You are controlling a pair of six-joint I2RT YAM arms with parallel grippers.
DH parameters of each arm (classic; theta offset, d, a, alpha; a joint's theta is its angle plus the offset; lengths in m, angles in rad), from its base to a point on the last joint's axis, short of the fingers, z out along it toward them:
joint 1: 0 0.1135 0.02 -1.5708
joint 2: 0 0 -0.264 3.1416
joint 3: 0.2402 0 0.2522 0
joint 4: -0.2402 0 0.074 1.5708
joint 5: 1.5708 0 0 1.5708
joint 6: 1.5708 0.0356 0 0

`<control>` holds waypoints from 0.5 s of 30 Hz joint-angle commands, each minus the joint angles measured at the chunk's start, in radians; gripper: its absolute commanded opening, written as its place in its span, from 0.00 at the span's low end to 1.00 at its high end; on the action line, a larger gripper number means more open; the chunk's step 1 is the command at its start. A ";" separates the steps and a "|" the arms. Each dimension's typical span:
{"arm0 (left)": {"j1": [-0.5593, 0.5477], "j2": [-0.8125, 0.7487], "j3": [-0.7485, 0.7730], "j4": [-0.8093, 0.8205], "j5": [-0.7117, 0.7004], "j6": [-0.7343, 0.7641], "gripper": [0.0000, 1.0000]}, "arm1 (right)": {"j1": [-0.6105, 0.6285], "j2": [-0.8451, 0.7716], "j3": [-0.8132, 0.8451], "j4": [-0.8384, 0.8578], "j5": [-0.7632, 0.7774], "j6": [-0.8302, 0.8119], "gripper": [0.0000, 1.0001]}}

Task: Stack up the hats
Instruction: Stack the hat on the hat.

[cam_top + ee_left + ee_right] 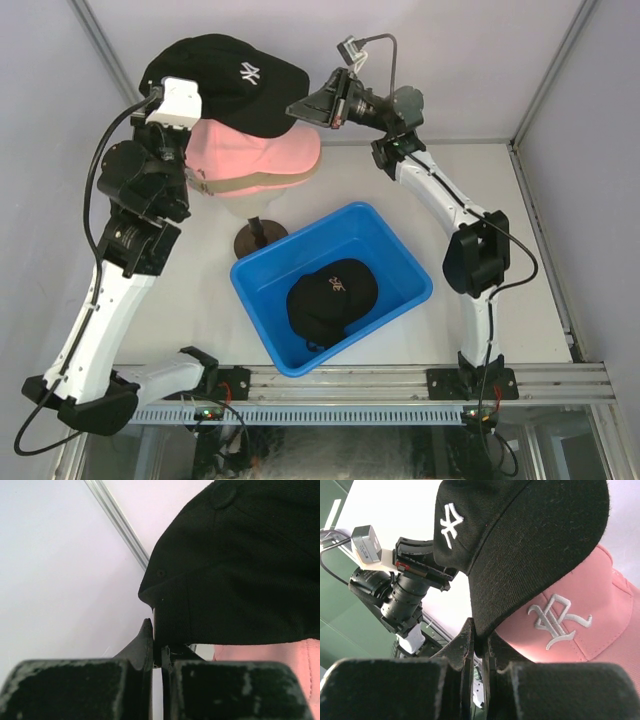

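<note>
Nearest, the left gripper (156, 647) clamps the back rim and the right gripper (479, 642) the brim of the black NY cap (235, 85), hanging over the pink cap (270, 152) far left; an uneven release could tip it off.

The overhead view is brightly and evenly lit with diffuse light, seemingly from above. The white table (345, 185) carries only faint, soft-edged shadows beside the blue plastic bin (398, 250), with no hard glare. The black fabric cap with the white NY logo (235, 80) and the black fabric cap with a small orange mark (330, 295) read as nearly flat dark masses there. In the wrist views, the left gripper (156, 642) and the right gripper (479, 642) are blurred at the bottom edge, while the logo cap's weave is sharp. The pale wall (60, 570) looks washed out.
</note>
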 commanded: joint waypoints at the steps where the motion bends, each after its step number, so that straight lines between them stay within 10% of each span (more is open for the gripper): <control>1: 0.047 -0.028 0.045 0.109 -0.017 -0.025 0.00 | -0.017 0.034 0.024 0.082 0.024 -0.026 0.00; 15: 0.069 -0.021 0.027 0.058 0.032 -0.099 0.00 | -0.028 -0.012 -0.128 0.312 0.058 -0.026 0.00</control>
